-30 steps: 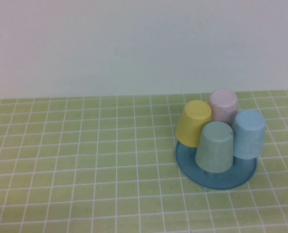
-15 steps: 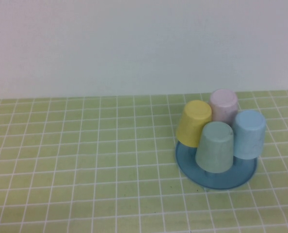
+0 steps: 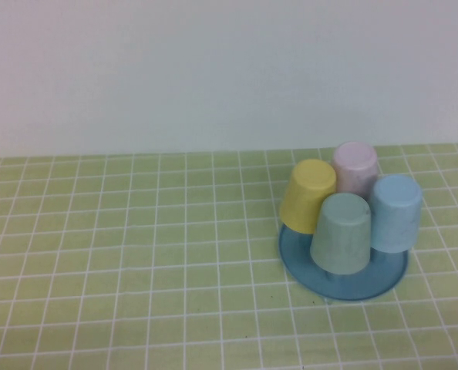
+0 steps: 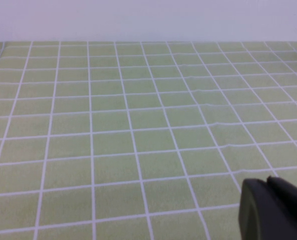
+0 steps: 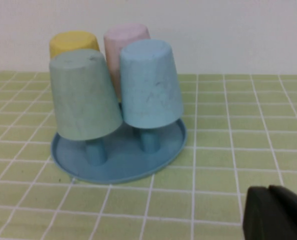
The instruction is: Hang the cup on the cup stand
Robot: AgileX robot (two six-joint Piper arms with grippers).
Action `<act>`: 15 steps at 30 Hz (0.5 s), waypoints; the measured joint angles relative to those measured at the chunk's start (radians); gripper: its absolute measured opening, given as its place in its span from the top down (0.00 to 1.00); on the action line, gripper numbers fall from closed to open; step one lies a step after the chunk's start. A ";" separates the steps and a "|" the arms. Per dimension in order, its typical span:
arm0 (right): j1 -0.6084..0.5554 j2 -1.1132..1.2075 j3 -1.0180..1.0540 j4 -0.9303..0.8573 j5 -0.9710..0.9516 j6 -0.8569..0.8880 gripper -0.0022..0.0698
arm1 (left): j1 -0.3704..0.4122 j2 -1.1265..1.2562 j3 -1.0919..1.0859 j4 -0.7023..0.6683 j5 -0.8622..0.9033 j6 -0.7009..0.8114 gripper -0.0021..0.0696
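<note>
The light sky-blue cup hangs upside down on a peg at the right side of the round blue cup stand. In the right wrist view the cup sits over a blue peg of the stand. My right gripper is shut and empty, low over the cloth, apart from the stand on its near side. My left gripper is shut and empty over bare green cloth. Neither gripper shows in the high view. The white flower knob is hidden.
A grey-green cup, a yellow cup and a pink cup also hang upside down on the stand. A green checked cloth covers the table. A white wall stands behind.
</note>
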 joint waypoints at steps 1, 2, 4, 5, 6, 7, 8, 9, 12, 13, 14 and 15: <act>-0.004 0.000 0.000 -0.008 0.014 0.010 0.97 | 0.000 0.000 0.000 0.000 0.000 0.000 0.97; -0.009 0.000 0.000 -0.015 0.024 0.014 0.97 | 0.000 0.000 0.000 0.000 0.000 0.000 0.97; -0.014 0.000 0.000 -0.026 0.051 0.021 0.97 | 0.000 0.000 0.000 0.000 0.000 0.000 0.97; -0.016 0.000 0.000 -0.026 0.064 0.024 0.97 | 0.000 0.000 0.000 -0.003 0.000 0.000 0.97; -0.016 0.000 0.000 -0.020 0.077 0.026 0.97 | 0.000 0.000 0.000 -0.004 0.000 0.000 0.97; -0.016 0.000 0.000 -0.010 0.082 0.028 0.97 | 0.000 0.000 0.000 -0.004 0.000 0.000 0.97; -0.016 0.000 0.000 -0.001 0.086 0.028 0.97 | 0.000 0.000 0.000 -0.004 0.000 0.000 0.97; -0.016 0.000 0.000 0.007 0.088 0.030 0.97 | 0.000 0.000 0.000 -0.004 0.000 0.000 0.97; -0.016 0.000 0.000 0.018 0.088 0.030 0.97 | 0.000 0.000 0.000 -0.004 0.000 0.000 0.97; -0.016 0.000 0.000 0.020 0.088 0.030 0.97 | 0.000 0.000 0.000 -0.004 0.000 0.000 0.97; -0.016 0.000 0.000 0.023 0.088 0.030 0.97 | 0.000 0.000 0.000 -0.004 0.000 0.000 0.97; -0.016 0.000 0.000 0.023 0.090 0.030 0.97 | 0.000 0.000 0.000 -0.004 0.000 0.000 0.97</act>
